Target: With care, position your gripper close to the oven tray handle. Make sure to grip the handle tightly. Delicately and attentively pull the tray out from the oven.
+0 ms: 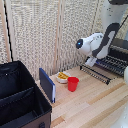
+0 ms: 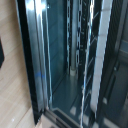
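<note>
The arm's gripper [image 1: 91, 61] is close to the oven [image 1: 116, 59] at the tabletop's [image 1: 95, 102] far end, reaching for the tray handle; I cannot tell if its fingers are spread.

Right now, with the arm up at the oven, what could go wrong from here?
1. The gripper hangs low over the wire rack and the open door; a careless descent might strike metal.
2. The wrist view shows only the oven and some tabletop, no fingers, so alignment with the handle cannot be confirmed.
3. The red cup and bowl stand near the door; a wide swing could topple them.
</note>
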